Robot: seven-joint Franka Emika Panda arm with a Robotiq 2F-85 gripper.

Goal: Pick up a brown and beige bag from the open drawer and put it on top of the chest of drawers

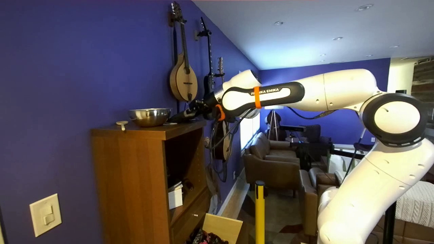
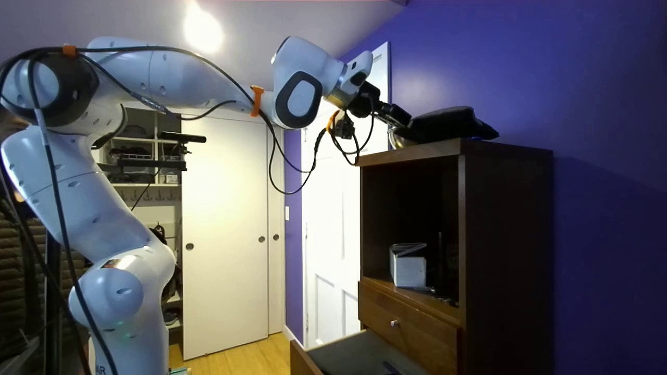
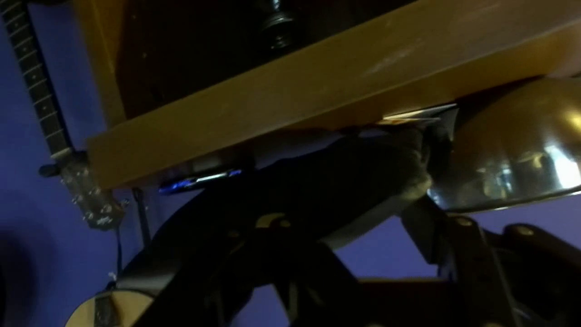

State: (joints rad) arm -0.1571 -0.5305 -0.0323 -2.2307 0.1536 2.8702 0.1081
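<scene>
Probably light and soft, the bag [image 2: 447,125] suits edge pinching; we can't tell whether the gripper [image 2: 405,119] clamps it.

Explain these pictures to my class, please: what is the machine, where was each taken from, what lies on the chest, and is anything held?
It is a robot arm ending in a gripper, a two-fingered claw. Two pictures view it from outside, from different places; the third is taken from its wrist and shows the scene upside down. On the chest sit a bowl and a small pale thing; a dark bag appears to rest there too. Lower down, a drawer stands open. The gripper is at the bag, but whether it is holding it can't be told from these pictures.
</scene>
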